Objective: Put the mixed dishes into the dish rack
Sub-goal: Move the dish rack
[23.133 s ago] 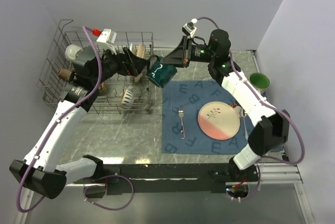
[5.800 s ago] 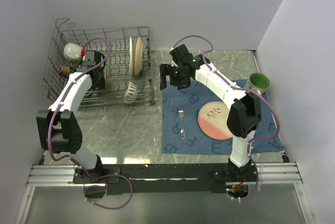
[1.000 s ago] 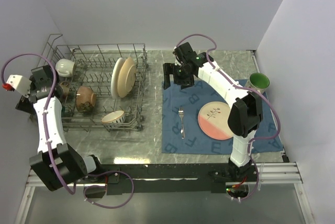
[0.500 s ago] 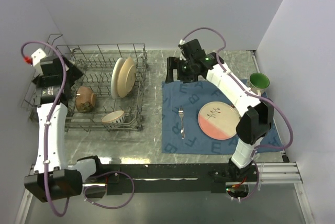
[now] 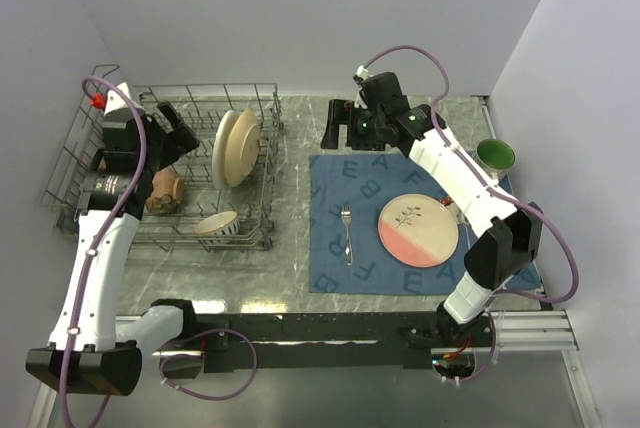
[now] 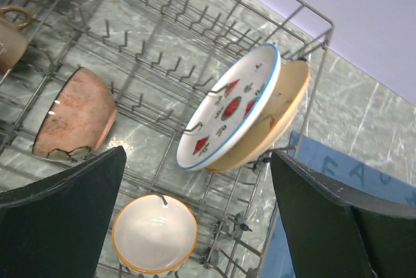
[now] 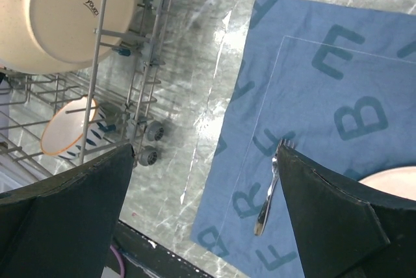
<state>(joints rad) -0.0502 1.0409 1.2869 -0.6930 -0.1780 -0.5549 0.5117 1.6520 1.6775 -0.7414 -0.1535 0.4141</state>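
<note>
A small dark stamp (image 7: pixel 93 4) is printed on the pale back of the tan plate (image 7: pixel 55 21), which stands up and to the left of the right gripper (image 7: pixel 207 158). It seems to read "YOUKI", but the letters are tiny. The blue placemat (image 7: pixel 305 89), spread between this gripper's fingers and off to its right, carries large darker-blue capitals turned at odd angles. A B and an E lie beyond the right finger, and an F and an R between the fingers. From above, E, A and F run along the mat's far edge, just under the gripper.
</note>
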